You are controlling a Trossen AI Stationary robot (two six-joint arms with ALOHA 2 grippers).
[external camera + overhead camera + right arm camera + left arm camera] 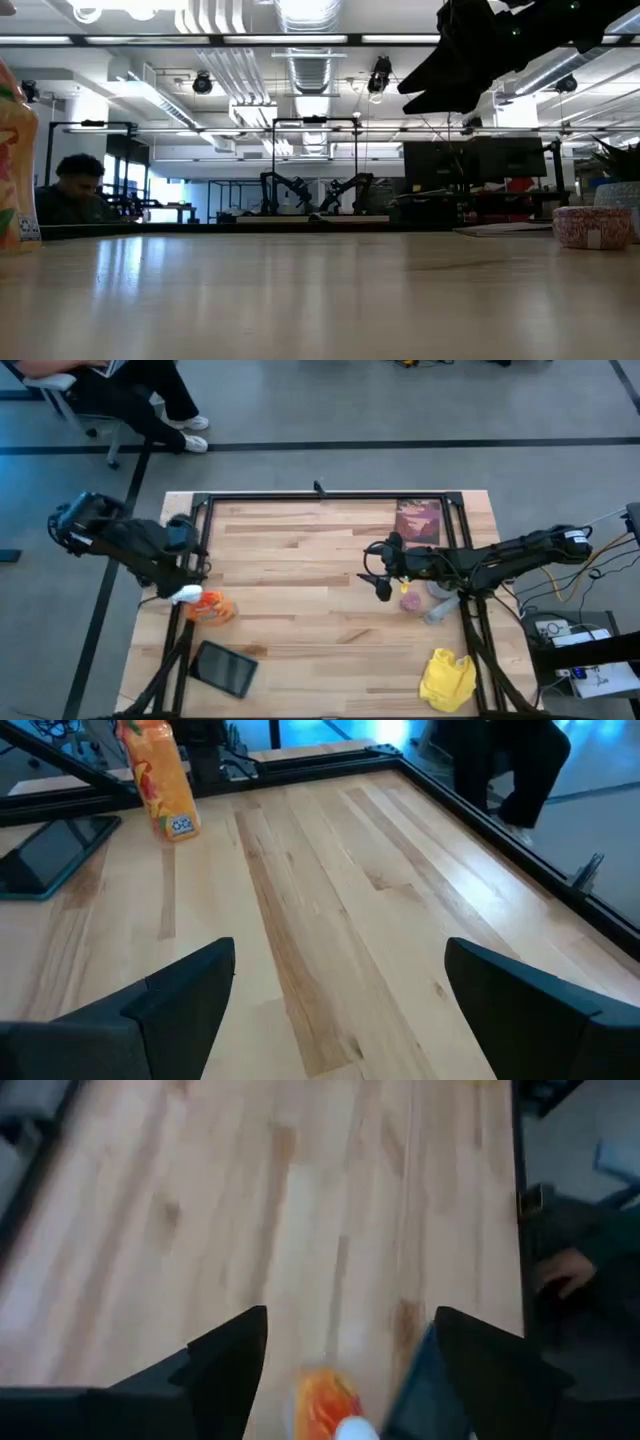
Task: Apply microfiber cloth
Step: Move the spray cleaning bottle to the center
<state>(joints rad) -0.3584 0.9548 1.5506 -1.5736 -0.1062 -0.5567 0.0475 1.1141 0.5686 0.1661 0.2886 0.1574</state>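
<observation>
- Wooden table [300,575] carries everything.
- Left gripper [345,1380] hangs at the left edge, above the orange spray bottle [212,606], fingers spread, holding nothing.
- Right gripper [335,1010] hovers mid-table, fingers apart, empty.
- Black tablet [224,668] lies front-left.
- Microfiber cloth [447,679] sits crumpled at the front-right corner, long axis roughly front-to-back; no clear facing.

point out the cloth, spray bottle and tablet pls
cloth [447,679]: high view, middle of the yellow bundle.
spray bottle [212,607]: high view, orange body.
tablet [224,668]: high view, centre of the dark screen.
</observation>
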